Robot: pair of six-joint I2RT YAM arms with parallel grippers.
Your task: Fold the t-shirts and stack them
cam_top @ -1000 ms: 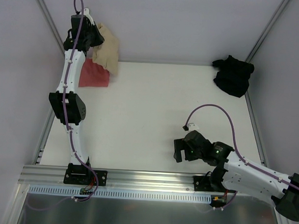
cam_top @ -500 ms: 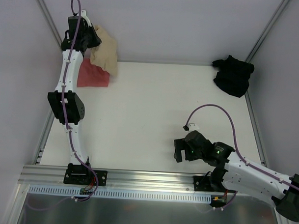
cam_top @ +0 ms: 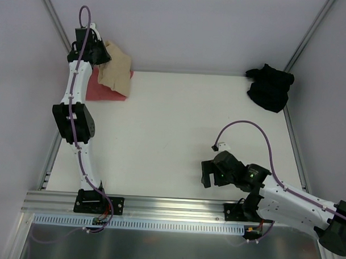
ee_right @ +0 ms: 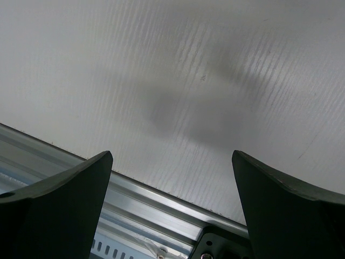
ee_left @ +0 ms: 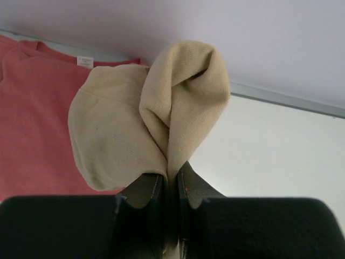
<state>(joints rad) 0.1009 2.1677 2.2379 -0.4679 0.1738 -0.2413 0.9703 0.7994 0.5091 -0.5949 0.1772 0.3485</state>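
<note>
Your left pincer (ee_left: 171, 181): clenched on tan t-shirt (ee_left: 124, 135), held above salmon t-shirt (ee_left: 38, 118) at far left, likely for stacking. Your right pincer (ee_right: 171, 183): released, idle near. Far right: black t-shirt (cam_top: 269, 87), crumpled.

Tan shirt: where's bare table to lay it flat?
The table is bare in the middle, between the salmon shirt far-left, the black shirt far-right and the right hand near. Crowded: the far-left corner, under the tan shirt.

You find the upper shirt (cam_top: 115, 70) over the lower shirt (cam_top: 105, 95) at the far-left corner of the table (cam_top: 173, 124), the third shirt (cam_top: 270, 87) far right.
</note>
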